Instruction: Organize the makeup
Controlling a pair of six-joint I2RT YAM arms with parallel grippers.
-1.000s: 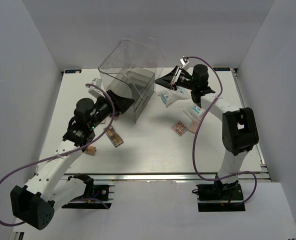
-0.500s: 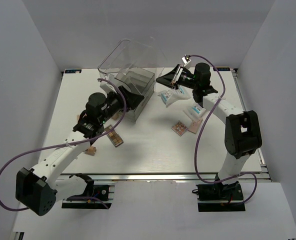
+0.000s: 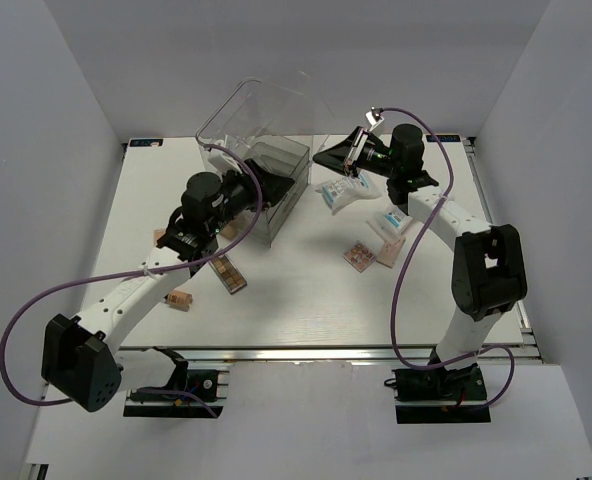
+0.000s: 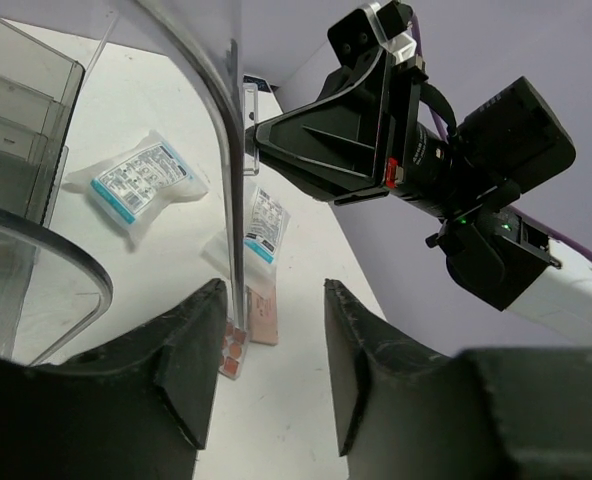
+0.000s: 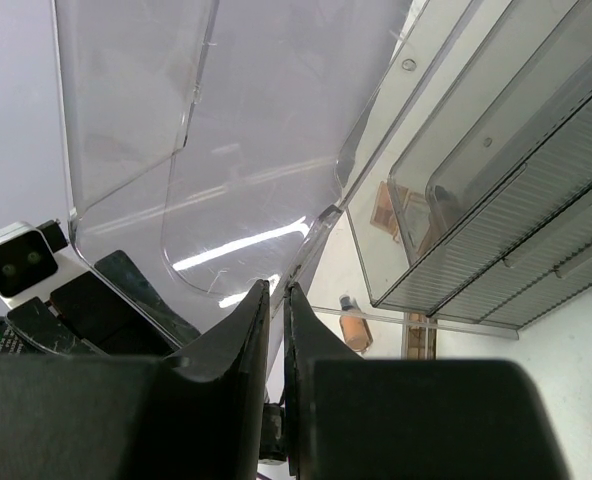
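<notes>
The makeup lies on the white table point(image 3: 306, 300). White-and-blue packets point(image 3: 338, 192) point(image 3: 389, 220) and a pink palette point(image 3: 359, 256) lie right of the clear box point(image 3: 251, 140). A brown palette point(image 3: 229, 272) and a tan foundation bottle point(image 3: 181, 300) lie to its left front. My right gripper point(image 3: 328, 158) is shut on the edge of the box's raised clear lid point(image 5: 226, 130), with the jaws together point(image 5: 276, 300). My left gripper point(image 3: 266, 188) is open and empty at the box's front point(image 4: 274, 340). A clear wall edge point(image 4: 232, 150) runs down beside its left finger point(image 4: 191, 350).
The box's grey drawers point(image 3: 276, 160) show in the right wrist view too point(image 5: 516, 190). In the left wrist view I see a packet point(image 4: 136, 180), a second packet point(image 4: 266, 222), a palette point(image 4: 234, 352) and the right arm's wrist point(image 4: 456, 150). Another small tan item point(image 3: 163, 237) lies at the left.
My left arm has swung up and right, bringing its open gripper against the box's front. The right gripper has stayed shut on the lid, holding it raised.
</notes>
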